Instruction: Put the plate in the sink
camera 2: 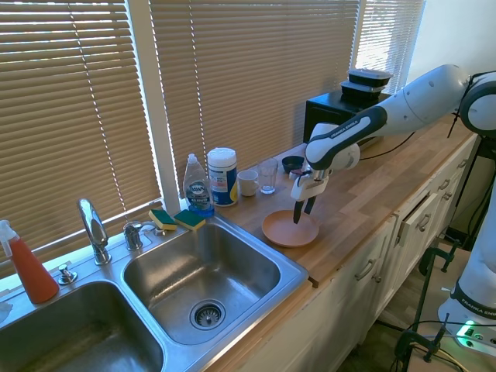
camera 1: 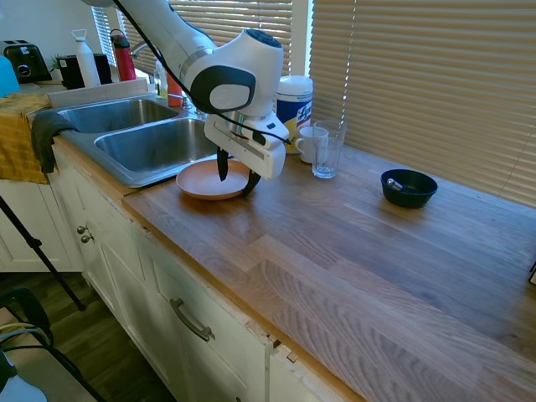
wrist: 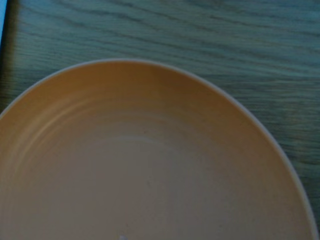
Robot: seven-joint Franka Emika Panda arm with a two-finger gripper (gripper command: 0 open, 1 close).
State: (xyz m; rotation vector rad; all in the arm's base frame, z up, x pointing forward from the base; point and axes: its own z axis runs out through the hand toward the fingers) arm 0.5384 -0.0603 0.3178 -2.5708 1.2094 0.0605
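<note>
**Gripper poised over the plate, grasp not yet made**

Wooden countertop (camera 1: 352, 251) fills the foreground of the first exterior view, running back to where the plate (camera 1: 205, 180) lies flat just beside the rim of the sink (camera 1: 126, 172). Up close in the wrist view, the plate (wrist: 150, 170) is empty, its low rim clear against the wood grain.

Over it hangs the gripper (camera 1: 236, 176), its two dark fingers spread apart and pointing down. One finger seems to come down inside the plate and the other at its edge nearest the dark bowl (camera 1: 409, 188), so they appear to straddle the rim; whether either touches it I cannot tell. From the opposite side the gripper (camera 2: 303, 209) stands over the plate (camera 2: 290, 229), and the near basin of the sink (camera 2: 203, 275) is just beside it.

By my reading, the step in hand is the grasp. Next the fingers need to pinch the rim firmly, lift, and carry the plate sideways over the sink's raised edge.

Legible writing is scarce: "FRANKA EMIKA" along the arm, and a Dawn label on the dish soap bottle (camera 2: 198, 188). The print on the white canister (camera 2: 222, 177) is too small to read.
</note>
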